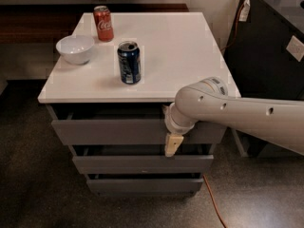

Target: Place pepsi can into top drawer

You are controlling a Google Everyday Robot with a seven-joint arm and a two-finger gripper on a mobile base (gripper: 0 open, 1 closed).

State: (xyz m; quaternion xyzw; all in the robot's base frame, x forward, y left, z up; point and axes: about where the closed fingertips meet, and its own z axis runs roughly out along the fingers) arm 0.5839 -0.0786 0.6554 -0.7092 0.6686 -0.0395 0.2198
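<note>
The pepsi can [129, 63], dark blue with a silver top, stands upright on the white cabinet top [180, 56], left of the middle. The top drawer [114, 131] is the uppermost grey front; a dark gap shows between it and the cabinet top, and its inside is hidden. My gripper [173, 144] hangs downward from the white arm [237, 113], in front of the right part of the top drawer's front, at its lower edge. It is well below and right of the can and holds nothing that I can see.
A red Coca-Cola can [103, 23] stands at the back left of the top, a white bowl [75, 49] in front of it. Two narrower grey drawers [142, 164] lie below. A dark cabinet [270, 51] stands to the right; an orange cable [214, 203] runs over the floor.
</note>
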